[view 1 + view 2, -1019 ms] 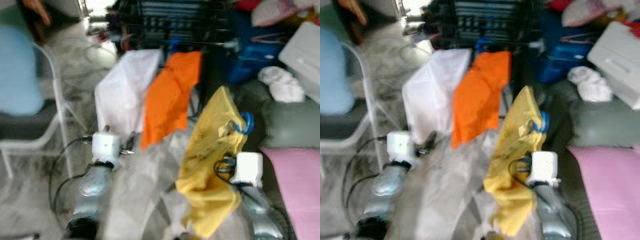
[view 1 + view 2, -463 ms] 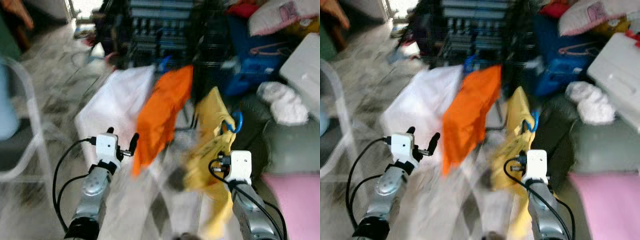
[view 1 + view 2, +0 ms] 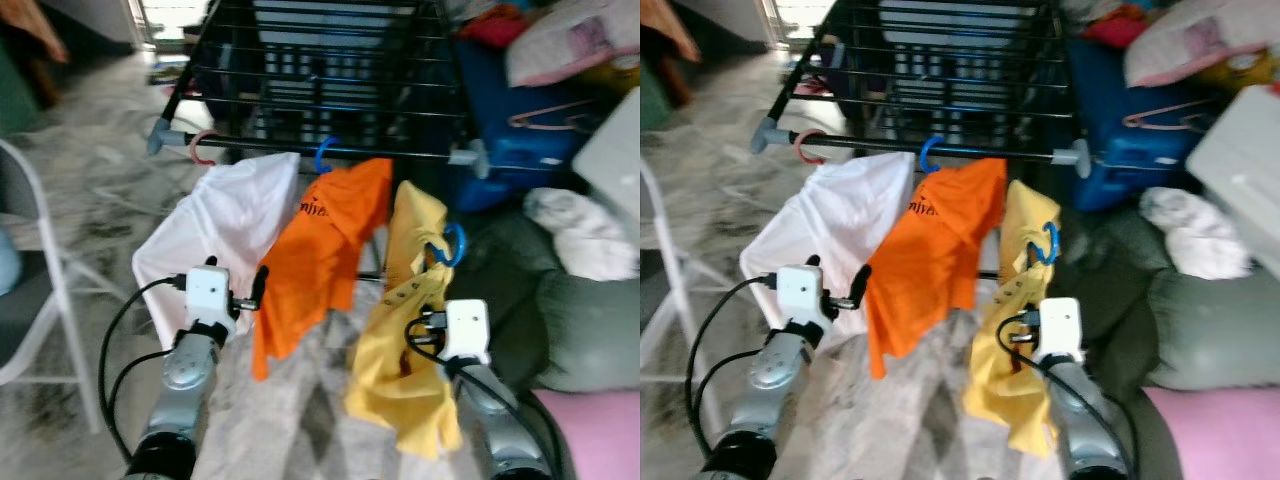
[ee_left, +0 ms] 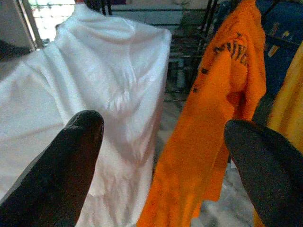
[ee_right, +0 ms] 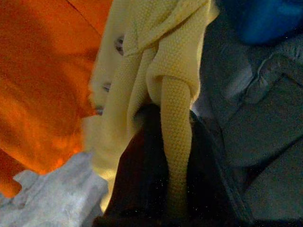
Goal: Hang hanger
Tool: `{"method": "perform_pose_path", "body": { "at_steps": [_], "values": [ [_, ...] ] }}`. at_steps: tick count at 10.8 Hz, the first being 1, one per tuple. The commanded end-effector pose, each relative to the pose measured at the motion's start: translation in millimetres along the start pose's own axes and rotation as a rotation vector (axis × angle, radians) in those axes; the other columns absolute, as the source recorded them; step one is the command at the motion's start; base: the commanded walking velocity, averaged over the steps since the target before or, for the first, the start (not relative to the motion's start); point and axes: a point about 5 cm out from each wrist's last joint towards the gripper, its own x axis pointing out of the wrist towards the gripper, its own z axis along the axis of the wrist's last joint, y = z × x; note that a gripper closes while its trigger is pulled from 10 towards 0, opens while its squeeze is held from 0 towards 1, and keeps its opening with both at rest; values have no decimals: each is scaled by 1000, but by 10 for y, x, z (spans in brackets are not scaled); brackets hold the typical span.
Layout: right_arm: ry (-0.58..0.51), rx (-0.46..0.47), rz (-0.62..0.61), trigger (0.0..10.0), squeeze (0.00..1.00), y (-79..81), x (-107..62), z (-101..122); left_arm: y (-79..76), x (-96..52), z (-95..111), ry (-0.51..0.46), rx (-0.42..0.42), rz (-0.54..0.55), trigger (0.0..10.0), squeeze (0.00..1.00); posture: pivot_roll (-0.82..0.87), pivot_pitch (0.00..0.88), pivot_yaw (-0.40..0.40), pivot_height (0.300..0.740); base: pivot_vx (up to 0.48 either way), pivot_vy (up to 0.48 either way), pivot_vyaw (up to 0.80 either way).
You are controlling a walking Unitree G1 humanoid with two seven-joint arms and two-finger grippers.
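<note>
1. My right gripper point(image 5: 165, 156) is squeezed tight on the soft yellow knit shirt point(image 3: 410, 330), low in the middle of the frame.
2. Its blue plastic hanger hook point(image 3: 450, 243) sits just under the black metal rack rail point(image 3: 330, 145).
3. My left gripper point(image 4: 161, 156) has its fingers point(image 4: 71, 156) wide apart, holding nothing, near the white shirt point(image 3: 225, 235) and orange shirt point(image 3: 325, 250).

Three shirts in a row before the rack point(image 3: 320, 60): one shirt point(image 3: 225, 235) leftmost, a second point(image 3: 325, 245) in the middle on the rail point(image 3: 300, 148), a third point(image 3: 405, 330) rightmost (below the rail). Chair point(image 3: 45, 290) far left, cushions point(image 3: 585, 330) far right.
</note>
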Motion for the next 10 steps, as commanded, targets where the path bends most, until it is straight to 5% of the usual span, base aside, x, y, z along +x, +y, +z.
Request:
{"method": "perform_pose_path", "body": {
  "at_steps": [1,6,10],
  "values": [
    [-11,9,22,10000,0,-10,22,58,-16,-9,-36,23,11,-10,10000,0,-116,72,-15,740,0,0,0],
    [-27,19,117,10000,0,19,219,399,-72,-41,-19,2,16,-53,10000,0,-112,103,-10,740,0,0,0],
    [-15,19,117,10000,0,-1,234,407,-69,-75,-9,-15,8,-64,10000,0,-103,105,-17,740,214,0,0]
  ]
}}
